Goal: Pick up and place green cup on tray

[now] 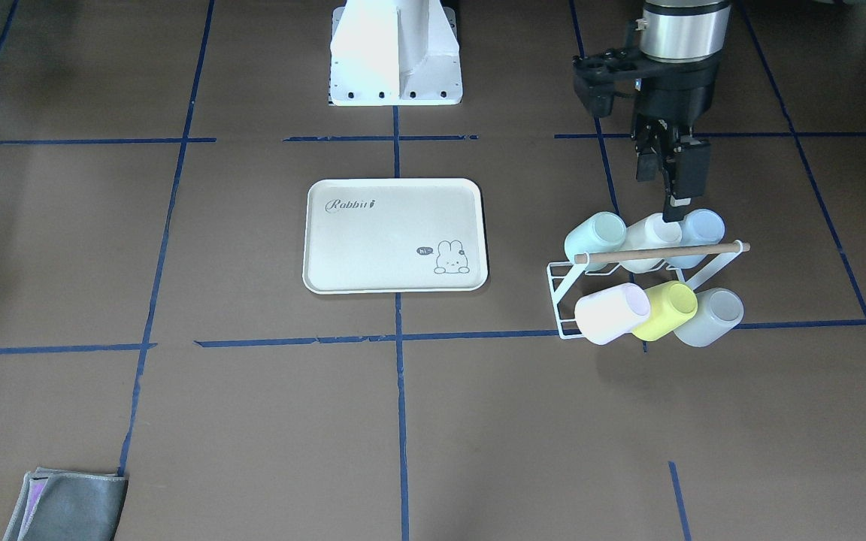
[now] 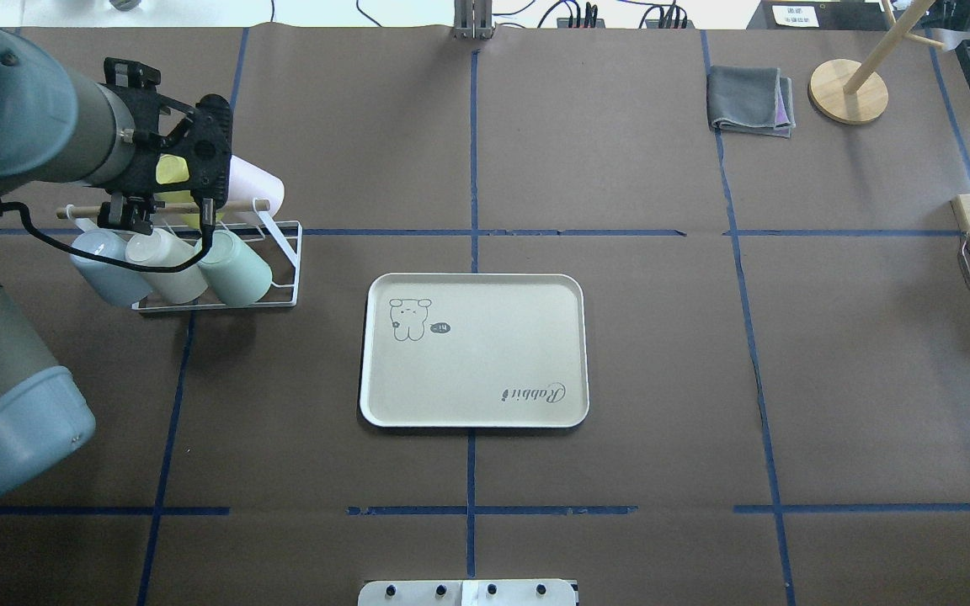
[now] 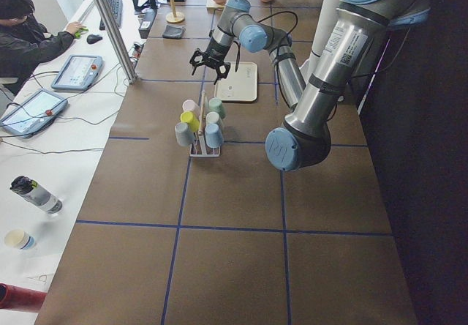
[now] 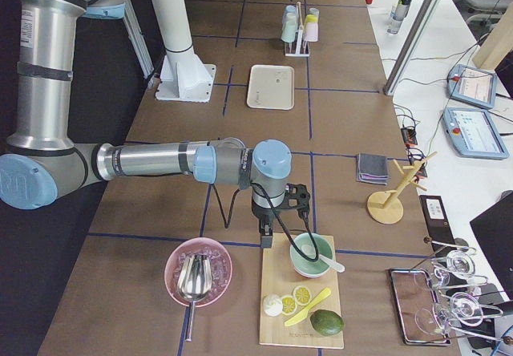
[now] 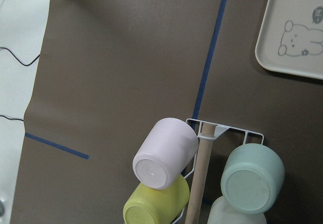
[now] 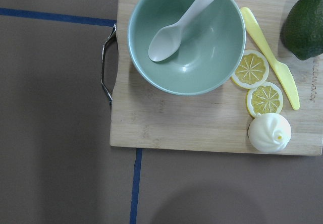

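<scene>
The green cup (image 1: 594, 237) is a pastel mint tumbler. It lies on its side on a white wire rack (image 1: 557, 289), at the end of the row nearest the tray (image 2: 237, 268) (image 5: 252, 176). A white cup (image 1: 651, 233) and a pale blue cup (image 1: 700, 229) lie beside it. The cream "Rabbit" tray (image 1: 395, 234) sits empty at the table's centre (image 2: 485, 353). My left gripper (image 1: 664, 197) hangs just above the rack, over the white and pale blue cups, fingers apart and empty. My right gripper (image 4: 276, 229) hovers far off over a cutting board; it is open.
Pink (image 1: 610, 314), yellow-green (image 1: 670, 308) and grey (image 1: 711, 317) cups fill the rack's other row under a wooden dowel (image 1: 662, 252). A grey cloth (image 2: 750, 99) and a wooden stand (image 2: 847, 91) sit far right. A cutting board (image 6: 192, 128) holds a green bowl (image 6: 186, 37).
</scene>
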